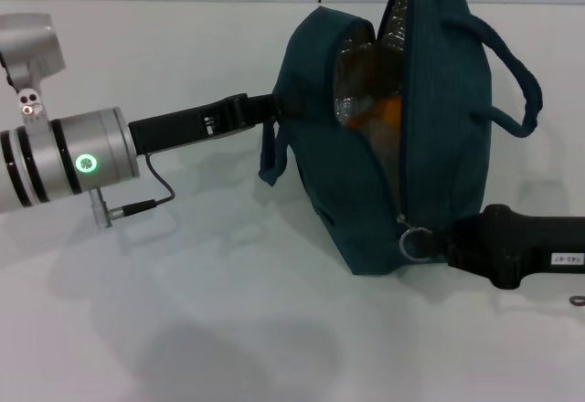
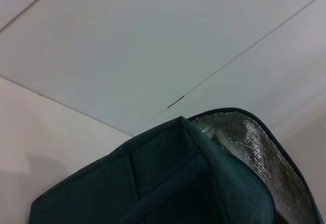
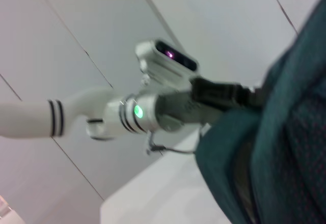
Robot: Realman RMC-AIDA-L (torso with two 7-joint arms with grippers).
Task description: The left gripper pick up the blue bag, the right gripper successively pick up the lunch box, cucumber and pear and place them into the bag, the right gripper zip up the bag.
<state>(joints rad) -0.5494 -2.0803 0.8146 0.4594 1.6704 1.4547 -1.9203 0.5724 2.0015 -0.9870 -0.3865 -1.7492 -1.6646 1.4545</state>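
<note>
The bag (image 1: 366, 192) stands upright on the white counter (image 1: 183, 329), its top partly unzipped, foil lining and something orange, likely the pear (image 1: 388, 111), showing inside. The left gripper (image 1: 274, 105) meets the bag's side at a handle loop, fingers pinching the fabric there. The right gripper (image 1: 437, 241) sits at the low end of the zipper, right by the ring pull (image 1: 416, 242); its fingers are pressed together
</note>
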